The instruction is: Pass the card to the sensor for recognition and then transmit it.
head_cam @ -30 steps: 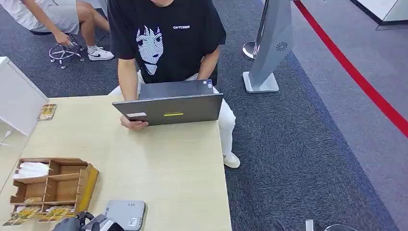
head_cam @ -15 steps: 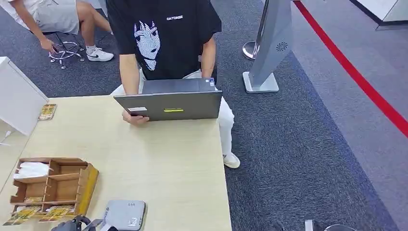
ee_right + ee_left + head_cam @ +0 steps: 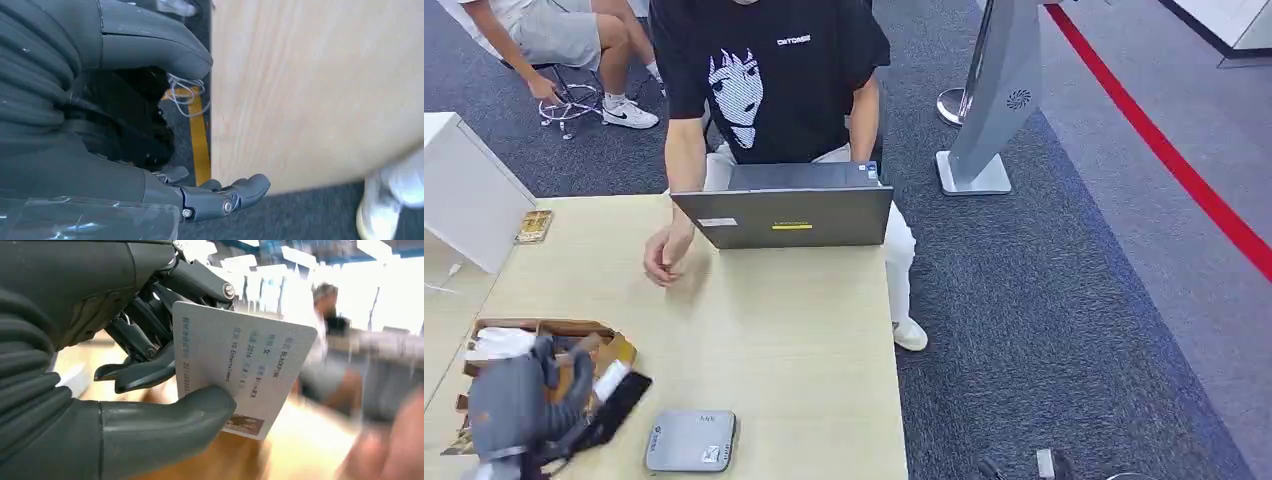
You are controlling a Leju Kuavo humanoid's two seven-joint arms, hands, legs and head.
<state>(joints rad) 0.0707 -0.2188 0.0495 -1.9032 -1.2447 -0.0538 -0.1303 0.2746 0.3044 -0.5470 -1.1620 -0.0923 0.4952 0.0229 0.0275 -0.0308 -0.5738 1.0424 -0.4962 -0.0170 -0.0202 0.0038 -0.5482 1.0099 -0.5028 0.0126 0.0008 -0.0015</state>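
Note:
My left hand hovers over the table's near left corner, in front of the wooden organizer. It pinches a white card between thumb and fingers. The left wrist view shows the card close up, with printed text and a small photo, the thumb pressing its lower edge. The grey sensor box lies flat on the table just right of that hand, apart from the card. My right hand hangs beside the table's edge, fingers apart and holding nothing.
A person in a black T-shirt sits across the table behind a grey laptop, with one hand held just above the tabletop. A white box and a small card stack are at the far left. A grey stand is on the carpet.
My left hand has risen from the bottom edge to in front of the organizer, carrying the card. The person's hand left the laptop and moved out above the table. The camera shifted slightly.

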